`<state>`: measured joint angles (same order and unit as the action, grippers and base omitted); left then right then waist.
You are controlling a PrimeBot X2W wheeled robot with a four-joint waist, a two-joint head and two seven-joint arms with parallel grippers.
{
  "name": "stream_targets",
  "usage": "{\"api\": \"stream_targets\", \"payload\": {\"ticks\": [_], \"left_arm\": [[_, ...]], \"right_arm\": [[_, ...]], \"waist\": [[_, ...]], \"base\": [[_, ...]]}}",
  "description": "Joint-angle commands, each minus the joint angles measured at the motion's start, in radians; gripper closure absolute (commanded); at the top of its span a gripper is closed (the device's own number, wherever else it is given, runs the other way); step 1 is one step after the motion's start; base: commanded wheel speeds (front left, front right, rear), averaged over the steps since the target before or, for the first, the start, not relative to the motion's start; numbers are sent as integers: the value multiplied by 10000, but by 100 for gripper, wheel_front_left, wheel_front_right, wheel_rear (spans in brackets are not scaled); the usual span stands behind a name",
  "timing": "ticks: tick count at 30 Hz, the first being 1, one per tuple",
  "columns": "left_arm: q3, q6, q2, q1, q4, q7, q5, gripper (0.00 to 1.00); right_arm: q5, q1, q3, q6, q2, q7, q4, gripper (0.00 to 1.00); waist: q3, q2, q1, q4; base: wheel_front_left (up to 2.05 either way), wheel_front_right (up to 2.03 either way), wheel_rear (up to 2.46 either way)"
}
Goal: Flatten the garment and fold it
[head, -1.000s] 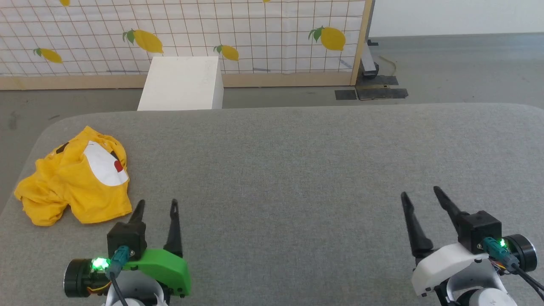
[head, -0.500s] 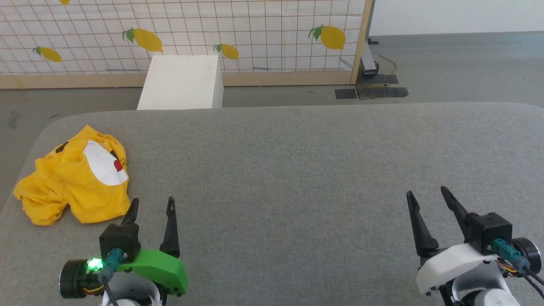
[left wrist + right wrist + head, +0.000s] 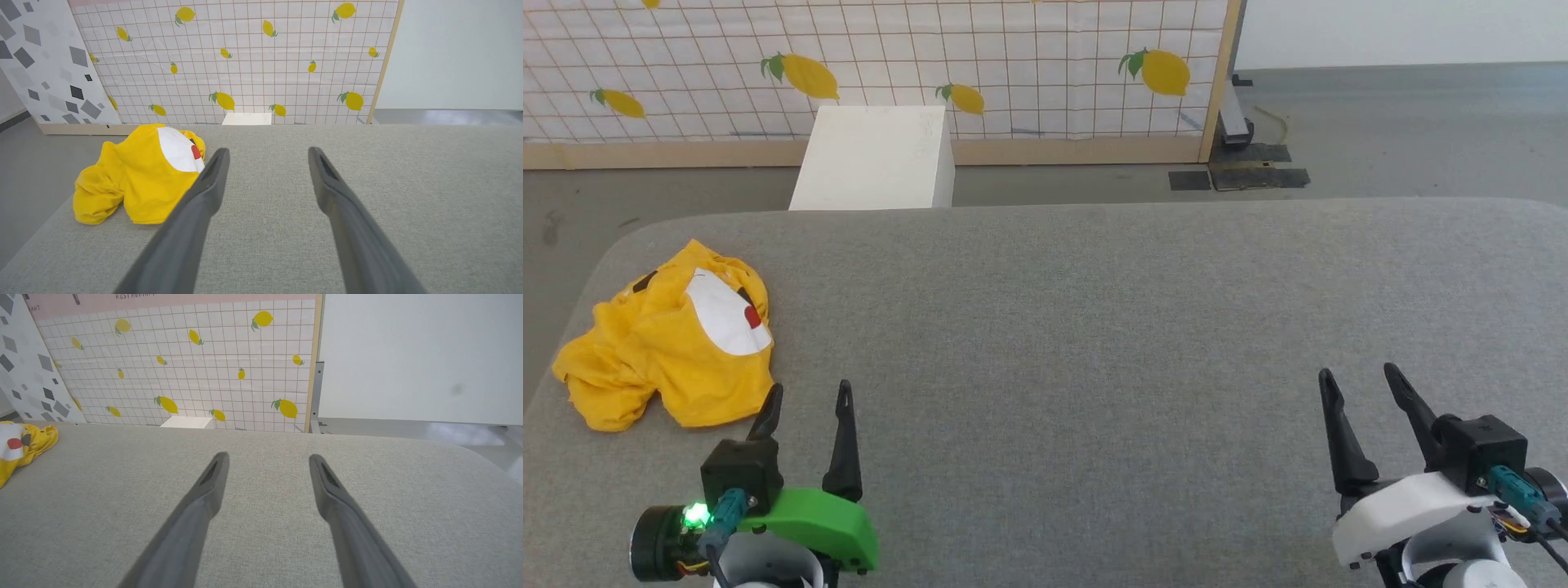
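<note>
Well, crumpled garment (image 3: 670,347) lies near the empty left gripper (image 3: 809,396)

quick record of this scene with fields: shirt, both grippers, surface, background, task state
garment: yellow T-shirt, crumpled in a heap, far left on the table
surface: grey fabric-covered table
left gripper: open, empty, close to the shirt's near right corner
right gripper: open, empty, over bare table at the right
background: white box, lemon-print screen
task state: not yet flattened or folded
</note>
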<state>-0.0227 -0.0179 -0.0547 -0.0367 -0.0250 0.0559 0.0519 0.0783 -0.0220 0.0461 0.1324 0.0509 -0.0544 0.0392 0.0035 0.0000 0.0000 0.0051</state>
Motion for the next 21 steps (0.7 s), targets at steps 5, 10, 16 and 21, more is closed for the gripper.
{"api": "stream_targets", "payload": {"ticks": [5, 10, 16, 21], "left_arm": [[-91, -90, 13, -147, -92, 202, 161, 0], [-133, -107, 15, -216, -131, 307, 222, 0], [-158, -104, 17, -288, -194, 430, 294, 0], [-179, -81, 19, -354, -251, 530, 360, 0]], "right_arm": [[210, -124, 128, -5, -2, -206, 81, 0], [300, -164, 186, -6, -2, -312, 118, 0], [366, -212, 186, -6, -3, -435, 159, 0], [400, -250, 179, -7, -3, -536, 183, 0]], "waist": [[-34, 0, 0, 34], [-64, 0, 0, 96], [-87, 0, 0, 221], [-92, 0, 0, 359]], "base": [[0, 0, 0], [0, 0, 0], [0, 0, 0], [0, 0, 0]]}}
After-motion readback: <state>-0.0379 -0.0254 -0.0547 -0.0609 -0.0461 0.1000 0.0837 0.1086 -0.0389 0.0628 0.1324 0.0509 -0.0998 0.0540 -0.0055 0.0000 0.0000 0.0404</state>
